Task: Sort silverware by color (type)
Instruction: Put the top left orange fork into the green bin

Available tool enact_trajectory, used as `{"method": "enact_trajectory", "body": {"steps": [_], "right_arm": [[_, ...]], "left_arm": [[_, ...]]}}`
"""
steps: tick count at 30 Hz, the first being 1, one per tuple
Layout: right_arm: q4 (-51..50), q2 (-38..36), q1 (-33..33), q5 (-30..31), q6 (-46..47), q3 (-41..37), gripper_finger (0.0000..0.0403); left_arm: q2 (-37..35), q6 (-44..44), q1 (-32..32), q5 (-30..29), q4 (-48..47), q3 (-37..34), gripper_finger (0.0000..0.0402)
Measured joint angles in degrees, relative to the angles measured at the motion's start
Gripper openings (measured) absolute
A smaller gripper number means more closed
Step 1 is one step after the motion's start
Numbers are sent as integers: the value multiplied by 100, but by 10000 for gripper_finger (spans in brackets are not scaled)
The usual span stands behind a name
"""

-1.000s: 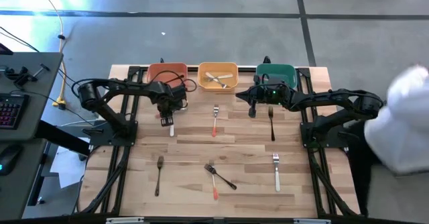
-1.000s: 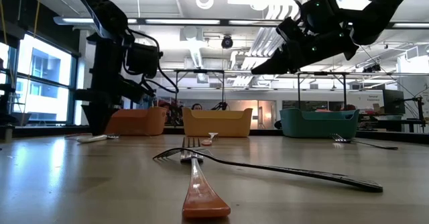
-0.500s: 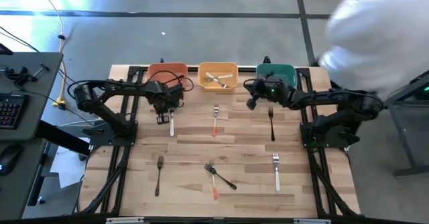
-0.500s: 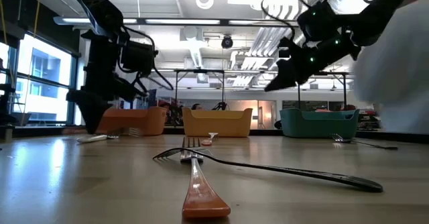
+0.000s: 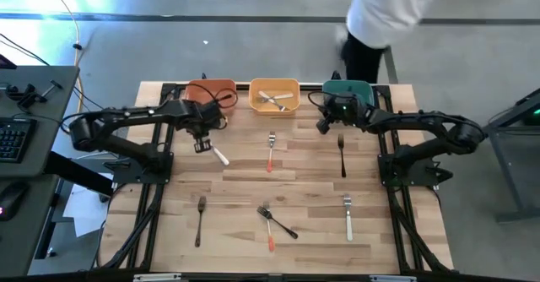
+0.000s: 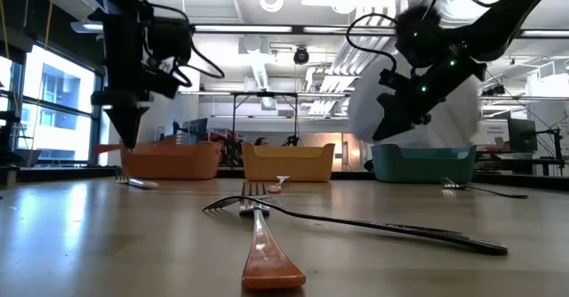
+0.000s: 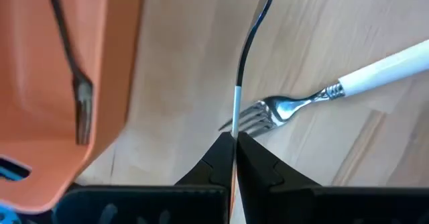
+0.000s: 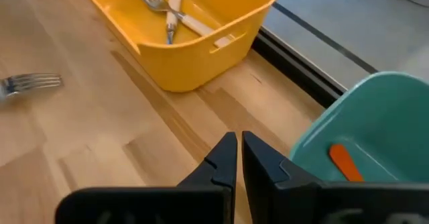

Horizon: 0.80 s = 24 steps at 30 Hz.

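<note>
My left gripper [image 5: 202,144] [image 7: 234,138] is shut, just left of a white-handled fork [image 5: 220,155] that lies slanted on the table near the red bin [image 5: 211,89]. In the left wrist view the tips stand well above the fork's tines [image 7: 255,117]. My right gripper [image 5: 322,128] [image 8: 239,140] is shut on nothing, slanting down over bare table between the yellow bin [image 8: 221,36] and the green bin [image 8: 362,117]. Other forks lie flat: a red-handled one [image 5: 270,151], a black one [image 5: 342,154], another black one [image 5: 201,219], a crossed black and red pair [image 5: 272,223] and a white one [image 5: 348,217]. My left gripper holds another thin fork in its shut fingers, the tips well above the white-handled fork, which lies flat on the table.
The three bins stand in a row along the far edge. A dark fork [image 7: 74,83] lies in the red bin, pale forks [image 8: 167,9] in the yellow one, and something orange-red [image 8: 345,163] in the green one. A person [image 5: 384,12] walks behind the far edge.
My left gripper has drawn a little toward the table's left edge, and the white-handled fork has turned from lying near-to-far into a slant. My right gripper has moved toward the far edge and tipped from near level to slanting down. The person has crossed behind the table from the right.
</note>
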Motion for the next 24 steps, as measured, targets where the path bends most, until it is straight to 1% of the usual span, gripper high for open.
{"method": "enact_trajectory", "body": {"steps": [3, 6, 11, 14, 17, 24], "right_arm": [[-254, -316, 76, 0, 139, 0, 7], [-774, -739, 156, 107, 422, 0, 7], [-2296, -1393, 278, 967, 1350, 0, 7], [-2925, -1517, 301, 1347, 1868, 0, 7], [-3125, -1463, 285, 1530, 2074, 0, 7], [-3347, -1337, 202, 1547, 2089, -2, 7]], "left_arm": [[-267, -10, -1, 1, -43, 2, 0], [-449, -68, -3, 4, -26, 30, 0], [-446, -206, -138, 4, 79, 298, 0], [-285, -212, -273, 23, 329, 576, 0], [-26, -199, -374, 106, 570, 961, 0], [994, 172, -470, 169, 886, 2142, 0]]}}
